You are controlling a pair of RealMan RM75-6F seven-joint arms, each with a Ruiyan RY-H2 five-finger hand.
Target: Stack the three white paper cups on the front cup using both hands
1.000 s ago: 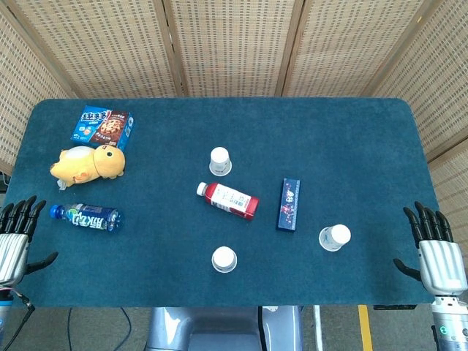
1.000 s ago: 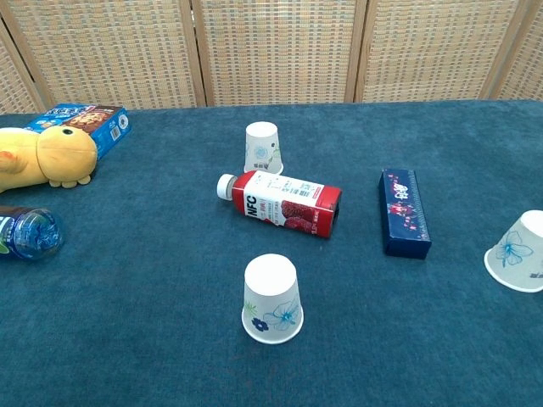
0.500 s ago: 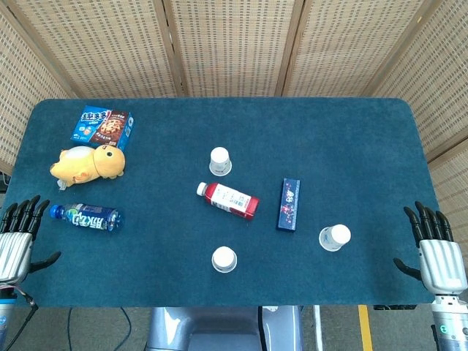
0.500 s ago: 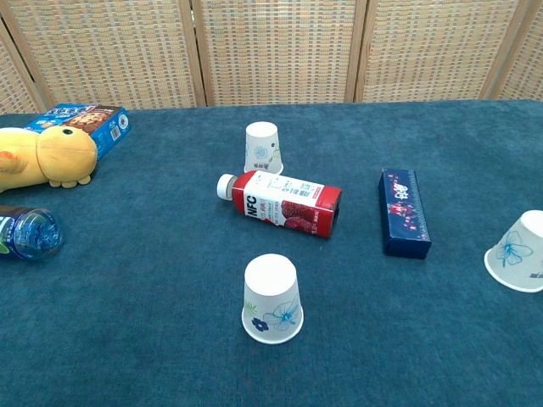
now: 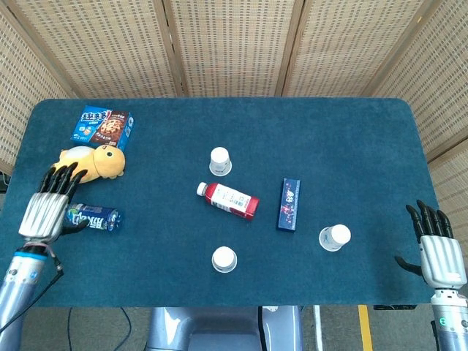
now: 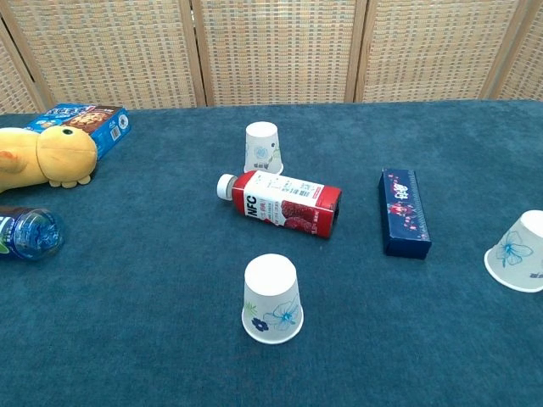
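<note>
Three white paper cups stand upside down on the blue table. The front cup [image 5: 224, 259] [image 6: 272, 298] is near the table's front edge, a second cup [image 5: 219, 161] [image 6: 263, 147] stands behind the red bottle, and a third cup [image 5: 335, 237] [image 6: 517, 252] is at the right. My left hand [image 5: 50, 204] hovers over the left part of the table with fingers spread, holding nothing. My right hand [image 5: 436, 248] stays at the front right corner, open and empty. Neither hand shows in the chest view.
A red juice bottle [image 5: 227, 199] [image 6: 280, 203] lies between the two middle cups. A dark blue box [image 5: 290, 204] [image 6: 404, 211] lies right of it. A yellow plush toy [image 5: 91, 162], a snack box [image 5: 103, 126] and a blue water bottle [image 5: 93, 218] occupy the left side.
My left hand has moved up and inward from the front left edge, now over the water bottle's cap end. The right hand has barely moved.
</note>
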